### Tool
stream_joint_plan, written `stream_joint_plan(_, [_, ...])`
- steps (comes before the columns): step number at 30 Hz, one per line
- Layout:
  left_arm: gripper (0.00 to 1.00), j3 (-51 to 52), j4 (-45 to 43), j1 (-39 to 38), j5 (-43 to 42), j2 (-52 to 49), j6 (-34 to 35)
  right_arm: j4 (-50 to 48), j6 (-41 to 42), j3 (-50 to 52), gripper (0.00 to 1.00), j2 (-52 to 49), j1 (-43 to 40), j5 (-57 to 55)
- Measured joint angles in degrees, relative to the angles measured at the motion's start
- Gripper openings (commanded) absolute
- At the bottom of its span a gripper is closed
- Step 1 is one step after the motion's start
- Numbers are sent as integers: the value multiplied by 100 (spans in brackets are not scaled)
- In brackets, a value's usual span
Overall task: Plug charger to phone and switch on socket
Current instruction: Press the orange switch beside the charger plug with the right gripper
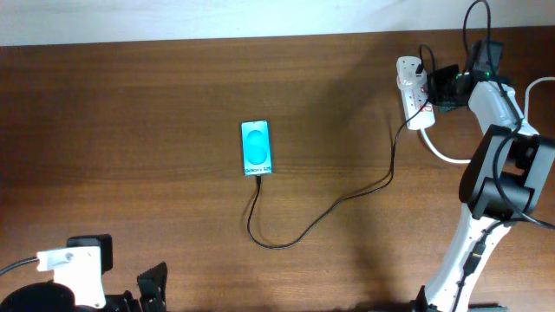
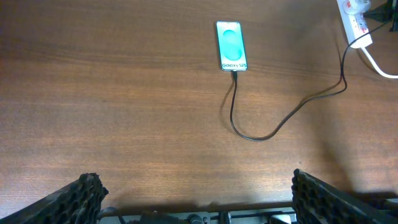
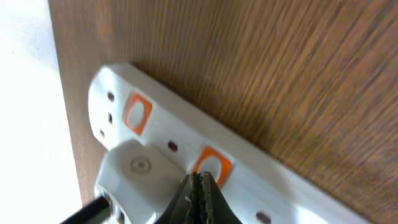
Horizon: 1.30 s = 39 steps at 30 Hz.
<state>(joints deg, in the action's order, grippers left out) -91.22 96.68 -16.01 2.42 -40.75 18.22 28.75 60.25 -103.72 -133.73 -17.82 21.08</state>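
The phone [image 1: 256, 147] lies flat mid-table with its cyan screen lit; it also shows in the left wrist view [image 2: 231, 46]. The black charger cable [image 1: 334, 206] runs from the phone's near end in a loop to the white socket strip [image 1: 413, 91] at the far right; it also shows in the left wrist view [image 2: 273, 127]. My right gripper [image 3: 200, 177] is shut, its tips touching the strip [image 3: 249, 168] at an orange-framed switch [image 3: 210, 165]. A white adapter [image 3: 134, 171] sits plugged beside it. My left gripper [image 2: 196, 199] is open and empty at the near left edge.
The strip's thick white cord [image 1: 447, 154] curves off beside my right arm [image 1: 494, 173]. Another orange switch [image 3: 138, 113] sits further along the strip. The table's far edge meets a white wall [image 1: 173, 17].
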Motion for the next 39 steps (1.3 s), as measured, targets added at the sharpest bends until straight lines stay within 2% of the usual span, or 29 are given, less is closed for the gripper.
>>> stream_joint_plan(7, [99,0,0,0,-2,0,0,144,-2,0,4,0,120,188])
stream_joint_plan(21, [99,0,0,0,-2,0,0,-72,-70,0,4,0,-201,542])
stream_joint_plan(39, [99,0,0,0,-2,0,0,-52,-70,0,4,0,-96,188])
